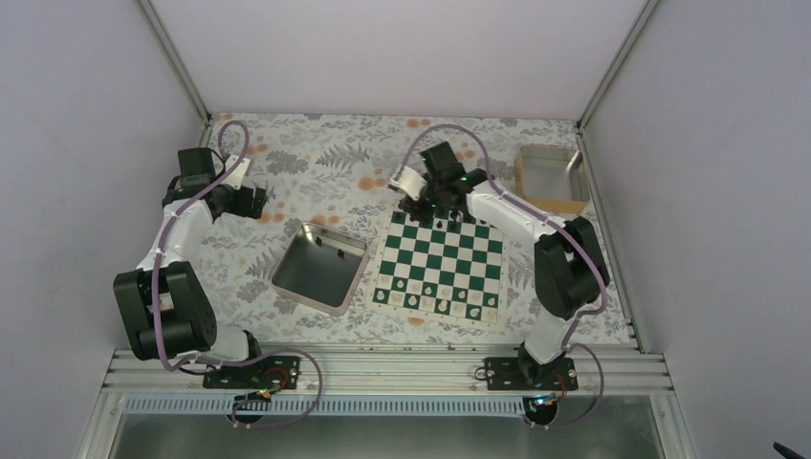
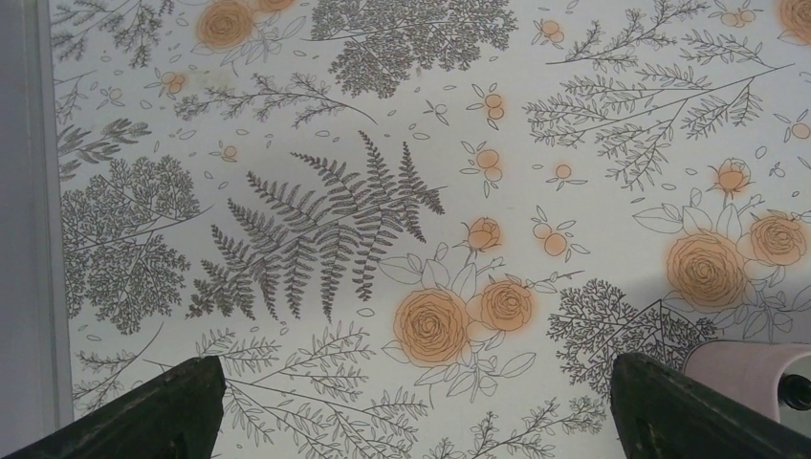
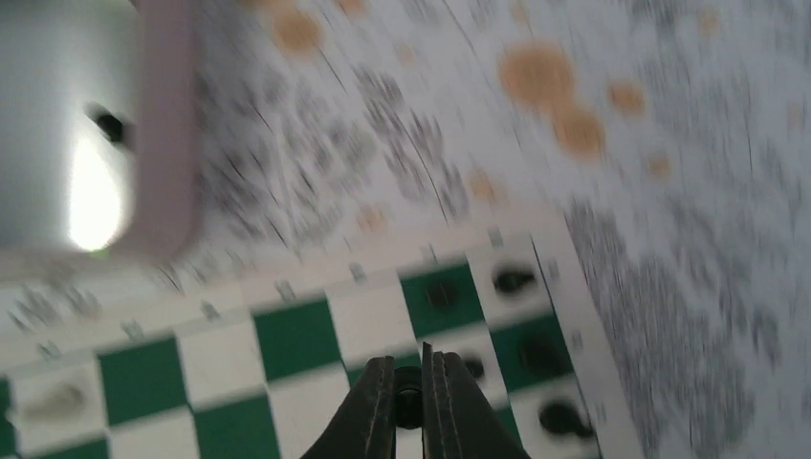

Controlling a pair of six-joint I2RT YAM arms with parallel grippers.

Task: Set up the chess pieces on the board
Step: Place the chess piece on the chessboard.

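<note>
Floral cloth (image 1: 316, 158) printed with grey ferns and orange roses covers the table between pale walls. On it lies a flat green-and-white checkered chessboard (image 1: 440, 263), and just to its left is a square shiny metal tray (image 1: 320, 266). The right gripper (image 3: 408, 368) hangs over the board's far edge, its two dark fingers drawn nearly together and clamped on a tiny black chess piece (image 3: 409, 394). The wrist view is blurred. Other black pieces (image 3: 514, 280) stand on squares near that corner, and pale whitish pieces (image 1: 449, 304) line the near rows. The left gripper (image 2: 413, 368) hovers over bare cloth well left of the board, its fingers spread wide and holding nothing.
</note>
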